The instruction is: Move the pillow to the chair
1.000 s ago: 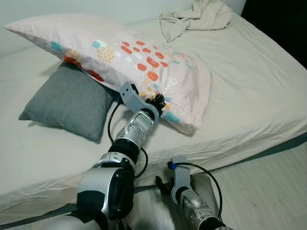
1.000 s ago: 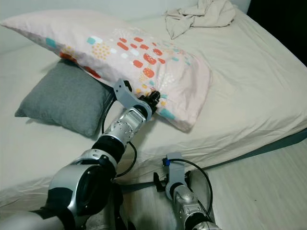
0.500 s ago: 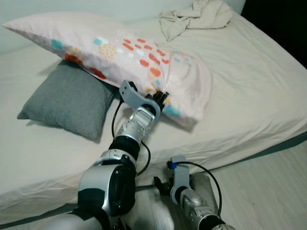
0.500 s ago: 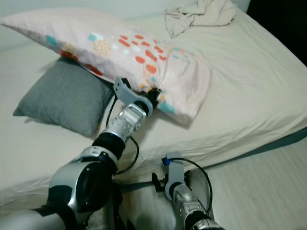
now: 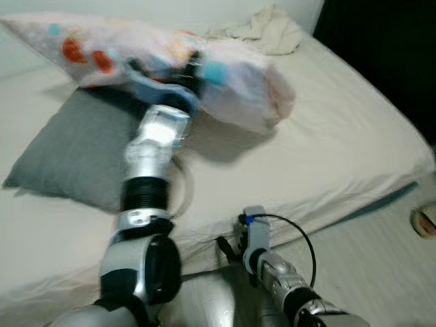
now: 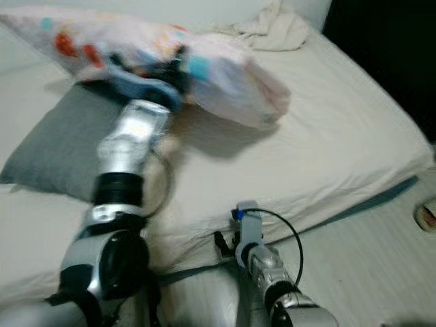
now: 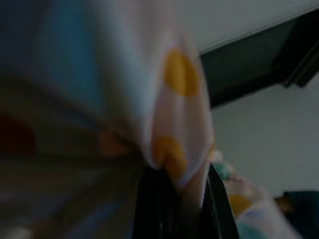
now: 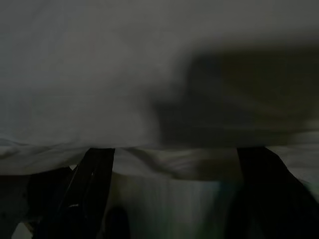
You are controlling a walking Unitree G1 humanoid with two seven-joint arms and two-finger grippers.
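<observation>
While the head views are smeared by motion blur, the count reads: one patterned pillow (image 5: 225,85), one grey cushion (image 5: 68,153), one crumpled cloth (image 5: 269,30), one bed (image 5: 340,143), two grippers. The left gripper (image 5: 194,68) is clamped on the pillow's lower edge, with pale fabric bunched between its two black fingers (image 7: 157,204) in the left wrist view. The pillow is raised off the mattress, sagging to both sides of the gripper, its shadow on the sheet just below. The grey cushion lies flat on the bed under and beside the left forearm, its upper edge overlapped by the pillow as far as the blur allows. The crumpled cloth sits beyond the gripper, near the far edge of the bed. The right gripper (image 6: 228,245) hangs low by the bed's front side, well below the pillow; its fingers (image 8: 92,189) stand wide apart with nothing between them in the dark right wrist view.

Hard to make out: the pillow's print is only coloured smears, and its far-left end is cut by the frame edge. A small round object (image 5: 424,221) at the right border is cut off and unidentifiable.

Surface: cream sheet on the mattress. Room: pale wood-look floor (image 5: 381,272), light wall behind the bed, dark area at the far right.
</observation>
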